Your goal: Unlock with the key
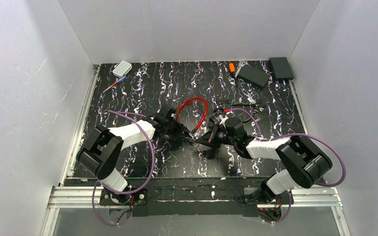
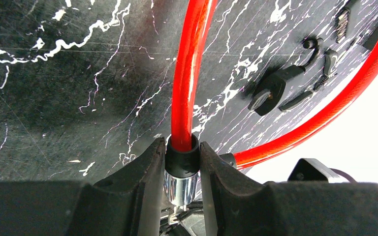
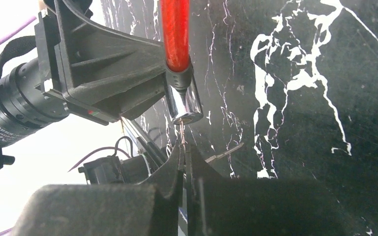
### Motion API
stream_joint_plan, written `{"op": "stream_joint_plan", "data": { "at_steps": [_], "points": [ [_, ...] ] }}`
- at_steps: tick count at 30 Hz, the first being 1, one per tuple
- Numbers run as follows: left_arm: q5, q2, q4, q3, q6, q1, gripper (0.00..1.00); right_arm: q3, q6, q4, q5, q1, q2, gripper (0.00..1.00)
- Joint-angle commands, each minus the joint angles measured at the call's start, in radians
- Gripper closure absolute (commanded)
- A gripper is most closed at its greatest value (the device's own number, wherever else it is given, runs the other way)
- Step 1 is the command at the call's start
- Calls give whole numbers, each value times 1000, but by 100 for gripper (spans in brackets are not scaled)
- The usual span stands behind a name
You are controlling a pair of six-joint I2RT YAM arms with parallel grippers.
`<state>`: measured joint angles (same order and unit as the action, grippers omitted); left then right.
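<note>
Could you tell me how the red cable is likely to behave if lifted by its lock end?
Probably springy rather than floppy: the red cable forms a smooth loop while the left tool clamps its black collar. Its glossy sheath looks slippery, so the collar seems the safer grip. The chrome lock barrel likely makes that end heavier.

The key (image 3: pixel 182 133) is almost all hidden inside the pinched right gripper (image 3: pixel 184 150); only a thin blade shows. The red cable lock (image 2: pixel 187 73) runs off the top edge.
</note>
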<state>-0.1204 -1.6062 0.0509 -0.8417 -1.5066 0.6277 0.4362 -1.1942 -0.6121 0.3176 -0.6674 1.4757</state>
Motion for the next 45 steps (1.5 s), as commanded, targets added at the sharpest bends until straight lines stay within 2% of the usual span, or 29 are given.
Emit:
{"op": "stream_joint_plan", "data": {
  "at_steps": [1, 4, 7, 13, 22, 28, 33, 34, 35, 38, 40, 43, 45],
  "points": [
    [-194, 93, -36, -22, -23, 36, 100, 127, 222, 110, -126, 3, -48, 99],
    [-196, 91, -25, -32, -16, 36, 100, 187, 386, 253, -171, 0, -100, 99],
    [-206, 84, -36, -37, -24, 36, 100, 217, 429, 304, -178, -1, -108, 99],
    [-213, 83, -45, -40, -35, 42, 100, 198, 325, 248, -148, -1, -85, 99],
    [-213, 87, -88, -15, -49, 44, 100, 174, 203, 282, -198, 7, -104, 99],
    [-212, 106, -88, -9, -45, 44, 100, 115, 68, 197, -150, 24, -98, 99],
    [-205, 120, -85, -2, -44, 43, 100, 154, 167, 258, -130, 26, -119, 99],
    [-205, 119, -84, -1, -44, 44, 100, 169, 204, 293, -132, 26, -129, 95],
    [-205, 119, -84, 1, -44, 43, 100, 187, 251, 332, -137, 26, -141, 88],
    [-200, 123, -83, 6, -46, 43, 100, 249, 393, 473, -150, 27, -186, 56],
    [-196, 118, -82, 6, -44, 44, 100, 289, 479, 545, -150, 26, -219, 43],
    [-199, 106, -87, -1, -46, 44, 100, 350, 595, 663, -156, 26, -276, 32],
    [-196, 104, -86, -5, -44, 44, 100, 381, 658, 717, -139, 25, -305, 28]
  ]
}}
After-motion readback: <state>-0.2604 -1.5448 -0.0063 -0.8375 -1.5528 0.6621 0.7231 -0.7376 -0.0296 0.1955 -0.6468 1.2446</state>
